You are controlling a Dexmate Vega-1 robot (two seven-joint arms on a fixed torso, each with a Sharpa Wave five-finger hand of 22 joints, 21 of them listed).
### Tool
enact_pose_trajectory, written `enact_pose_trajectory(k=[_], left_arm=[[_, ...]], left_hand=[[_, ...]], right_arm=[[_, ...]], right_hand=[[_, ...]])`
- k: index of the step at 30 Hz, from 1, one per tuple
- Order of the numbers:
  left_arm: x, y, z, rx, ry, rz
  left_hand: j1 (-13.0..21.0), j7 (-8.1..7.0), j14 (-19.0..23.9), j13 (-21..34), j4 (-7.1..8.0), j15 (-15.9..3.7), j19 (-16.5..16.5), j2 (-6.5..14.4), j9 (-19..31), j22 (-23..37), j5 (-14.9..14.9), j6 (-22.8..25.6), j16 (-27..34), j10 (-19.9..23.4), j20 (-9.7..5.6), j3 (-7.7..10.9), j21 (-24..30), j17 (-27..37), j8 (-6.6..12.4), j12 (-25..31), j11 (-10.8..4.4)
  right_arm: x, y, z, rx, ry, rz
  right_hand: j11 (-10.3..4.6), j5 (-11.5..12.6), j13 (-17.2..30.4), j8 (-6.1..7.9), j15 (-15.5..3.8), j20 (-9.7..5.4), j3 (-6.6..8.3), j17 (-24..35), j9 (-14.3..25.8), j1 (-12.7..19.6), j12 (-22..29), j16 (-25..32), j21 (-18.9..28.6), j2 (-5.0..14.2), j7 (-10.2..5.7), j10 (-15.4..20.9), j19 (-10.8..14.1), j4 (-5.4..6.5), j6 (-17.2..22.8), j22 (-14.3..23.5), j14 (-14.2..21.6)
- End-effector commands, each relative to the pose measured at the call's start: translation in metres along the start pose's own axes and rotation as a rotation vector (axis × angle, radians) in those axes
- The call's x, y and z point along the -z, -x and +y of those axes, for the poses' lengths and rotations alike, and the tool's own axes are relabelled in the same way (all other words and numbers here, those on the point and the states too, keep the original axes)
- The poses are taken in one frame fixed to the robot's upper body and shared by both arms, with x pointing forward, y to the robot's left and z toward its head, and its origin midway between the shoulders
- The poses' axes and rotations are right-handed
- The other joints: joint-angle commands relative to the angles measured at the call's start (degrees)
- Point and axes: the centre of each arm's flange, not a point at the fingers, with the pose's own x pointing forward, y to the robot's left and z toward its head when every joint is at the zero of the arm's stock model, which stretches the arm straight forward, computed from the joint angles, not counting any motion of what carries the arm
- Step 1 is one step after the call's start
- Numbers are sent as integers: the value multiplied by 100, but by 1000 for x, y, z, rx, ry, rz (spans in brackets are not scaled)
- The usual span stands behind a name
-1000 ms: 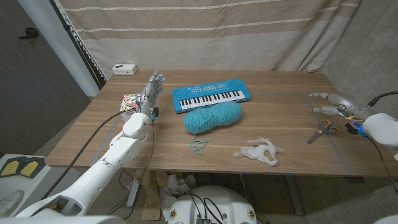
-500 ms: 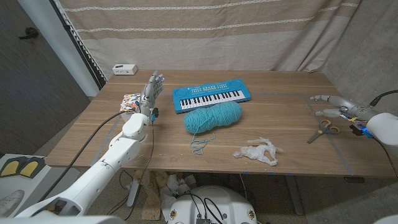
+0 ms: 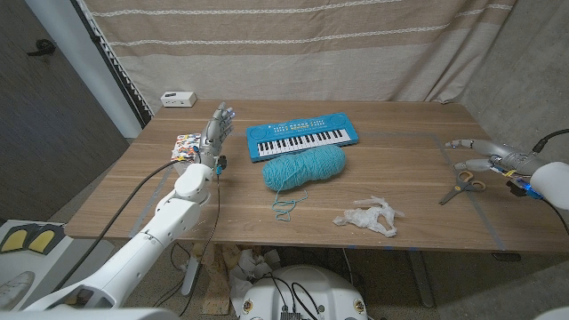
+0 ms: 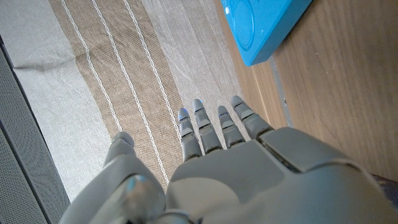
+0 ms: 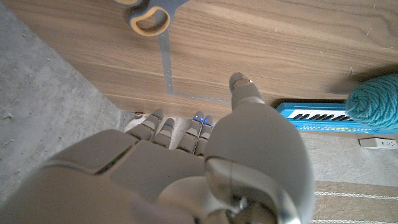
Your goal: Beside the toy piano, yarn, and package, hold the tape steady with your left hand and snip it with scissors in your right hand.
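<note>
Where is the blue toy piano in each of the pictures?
Head view: the toy piano lies at the table's far middle, just behind the teal yarn.
Left wrist view: one blue corner of it is at the top, beyond the left hand.
Right wrist view: a strip of its keys is at the right edge, beside the yarn.
Shared landmark: the wooden table.

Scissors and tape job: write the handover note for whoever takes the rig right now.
Left robot hand: open, fingers up, holding nothing, beside the colourful tape at the table's left.
Right robot hand: open, just beyond the scissors, not touching them.
Toy piano, yarn and package sit mid-table.
Done: nothing grasped.
Left: grip the scissors, hold the tape, snip.
</note>
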Motion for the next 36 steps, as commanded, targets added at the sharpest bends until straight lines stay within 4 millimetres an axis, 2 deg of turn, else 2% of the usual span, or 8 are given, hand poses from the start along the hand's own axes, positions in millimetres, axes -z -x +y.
enact_pose_trajectory(k=[1, 15, 21, 27, 32, 33, 36], left_arm=[[-1, 5, 0, -6, 0, -7], [0, 3, -2, 1, -9, -13], [-2, 1, 1, -4, -12, -16], [-2, -1, 1, -4, -12, -12], [-4, -5, -1, 9, -17, -16], [-4, -5, -1, 5, -14, -15], [-3, -5, 0, 0, -10, -11]], left_hand=[[16, 12, 30, 23, 3, -288, 6, -26, 11, 9, 20, 37, 16, 52, -12, 52, 3, 12, 36, -8, -3], [15, 14, 37, 23, 6, -295, 5, -28, 10, 9, 23, 58, 17, 83, -17, 53, 2, 13, 39, -1, -4], [14, 17, 37, 23, 7, -290, 2, -29, 10, 9, 24, 62, 15, 58, -17, 54, 0, 13, 38, -13, -8], [13, 24, 26, 23, 8, -289, -2, -30, 10, 8, 24, 60, 10, 52, -19, 54, -2, 13, 35, -17, -3], [12, 19, 20, 24, 9, -290, -4, -30, 10, 8, 25, 68, 7, 81, -23, 55, -3, 13, 36, -8, -38], [11, 17, 19, 24, 10, -290, -4, -30, 10, 8, 25, 70, 7, 81, -23, 55, -3, 13, 36, -8, -31], [10, 15, 22, 24, 11, -291, -12, -31, 10, 8, 25, 78, 8, 73, -27, 55, -6, 13, 38, -12, -33]], right_arm=[[1, 5, 2, -23, 64, -1], [2, 6, 8, -63, 106, -6], [2, 4, 8, -77, 131, -8], [2, 1, 10, -99, 142, -6], [2, -1, 12, -120, 176, -16], [1, -2, 12, -121, 182, -21], [0, -2, 13, -121, 190, -24]], right_hand=[[-16, 13, 9, -59, -830, -450, -4, 2, 26, 59, -32, -9, -17, -25, 40, 50, -35, 30, -159, 7, 16], [-30, 25, 13, 5, -847, -433, -8, 2, 31, 92, -26, -3, -14, -24, -3, 93, -16, 38, -14, 6, 35], [-15, 43, 22, 85, -888, -435, -17, 3, 39, 139, 35, 19, -1, -26, -47, 287, 47, 49, 215, 6, 130], [-33, 48, 23, 108, -898, -417, -24, 3, 41, 156, 35, 23, 8, -31, -87, 308, 85, 54, 302, 5, 164], [57, 56, 27, 136, -856, -421, -36, 4, 48, 177, -19, 19, 23, -38, -77, 192, 149, 61, 410, 7, 189], [92, 64, 31, 146, -857, -421, -44, 6, 54, 193, -89, 14, 22, -37, -72, 19, 171, 69, 471, 7, 199], [82, 72, 34, 175, -864, -413, -52, 7, 60, 210, -121, 14, 23, -39, -94, -65, 194, 72, 576, 7, 219]])
